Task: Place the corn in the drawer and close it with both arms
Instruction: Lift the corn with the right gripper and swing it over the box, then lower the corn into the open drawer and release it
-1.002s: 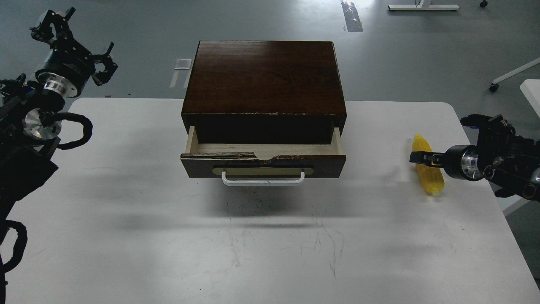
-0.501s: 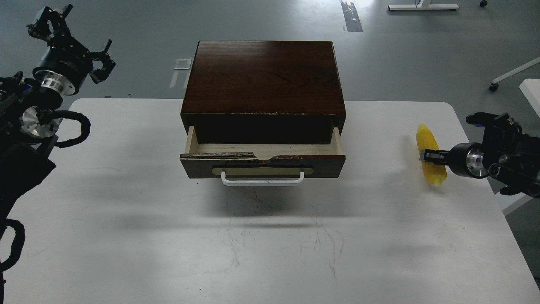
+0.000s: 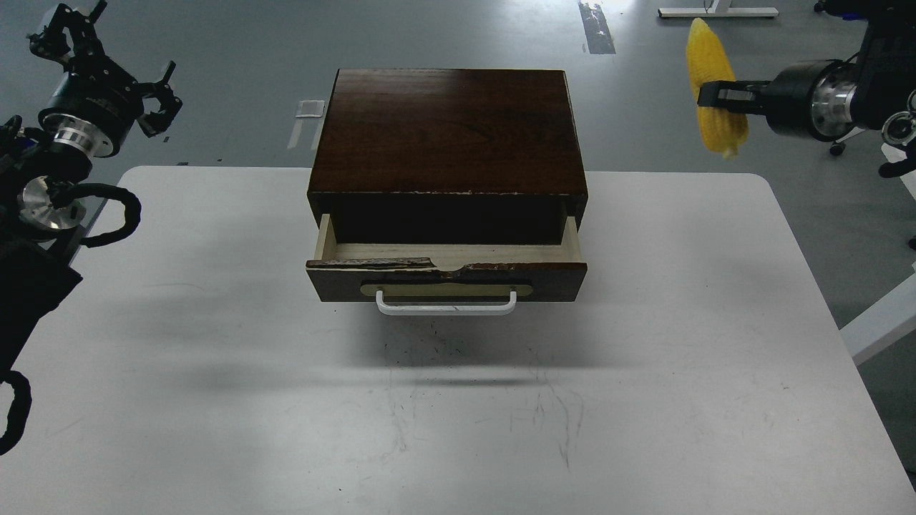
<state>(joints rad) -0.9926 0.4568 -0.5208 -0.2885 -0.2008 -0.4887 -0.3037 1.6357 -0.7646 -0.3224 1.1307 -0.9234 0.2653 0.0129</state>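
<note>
The drawer (image 3: 445,275) of the dark brown cabinet (image 3: 447,129) stands pulled out partway, its pale wood inside bare, its white bar handle (image 3: 445,306) facing me. My right gripper (image 3: 719,95) is shut on the yellow corn (image 3: 712,86) and holds it high in the air, to the upper right of the cabinet, with the cob pointing up. My left gripper (image 3: 100,61) is open and empty, raised at the far left, well away from the cabinet.
The white table (image 3: 215,372) bears the cabinet at its back middle. Grey floor lies beyond the table's far edge. Another white table's edge (image 3: 884,325) shows at the right.
My right gripper has lifted the corn off the table's right side and raised it high. My left arm has drifted slightly left and up.
</note>
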